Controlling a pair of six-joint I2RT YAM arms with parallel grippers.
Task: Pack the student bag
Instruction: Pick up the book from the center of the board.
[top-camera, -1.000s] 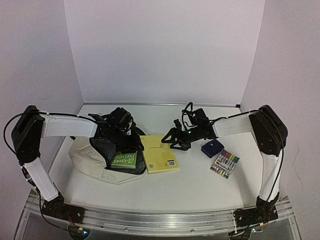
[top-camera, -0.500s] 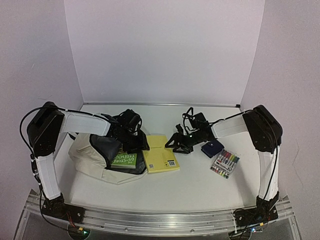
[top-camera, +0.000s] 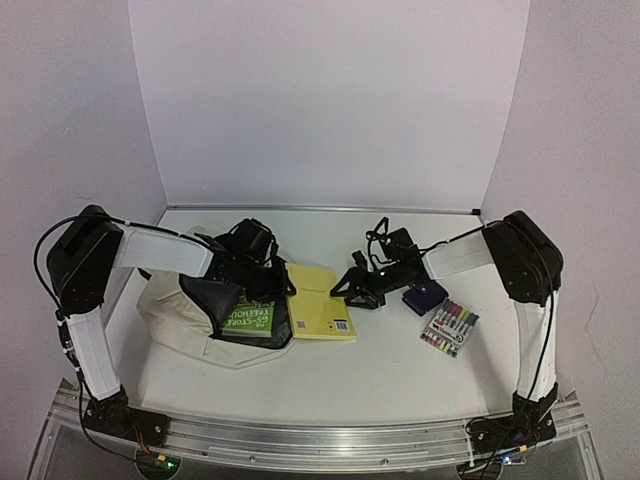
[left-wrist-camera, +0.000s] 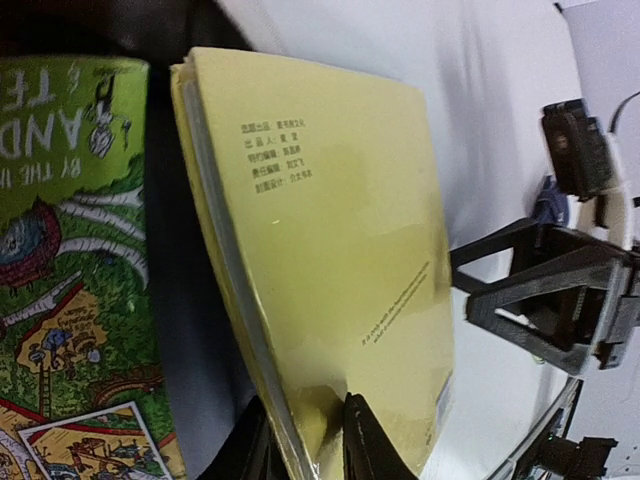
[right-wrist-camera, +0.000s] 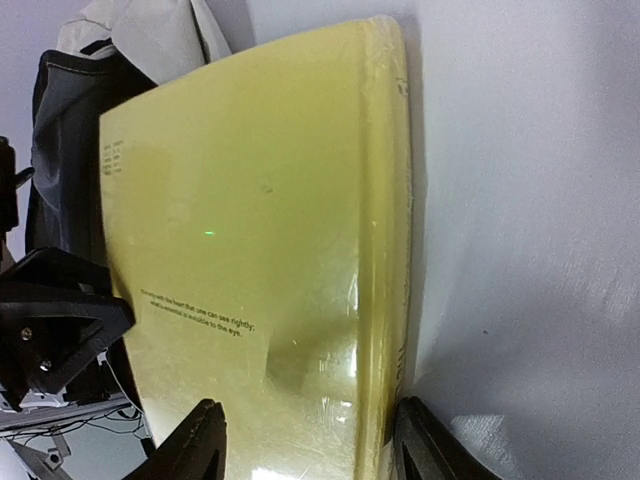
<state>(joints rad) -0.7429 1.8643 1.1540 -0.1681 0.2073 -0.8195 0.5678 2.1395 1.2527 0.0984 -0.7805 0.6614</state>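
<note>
From above, the large cream fabric student bag lay left on the white counter, with both arms stretched low and inward. Left wrist: the left hand had its fingers part open around the thin yellow paperback's edge. Right wrist: the right hand had its fingers apart, straddling the spine.

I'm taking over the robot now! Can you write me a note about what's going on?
Left hand: part open, astride the yellow book's left edge, at the bag's mouth.
Right hand: open, astride the book's right edge.
Done: green book sits in the bag.
Left to pack: yellow book, blue pouch, marker pack; pouch and markers lie on the table at right.
</note>
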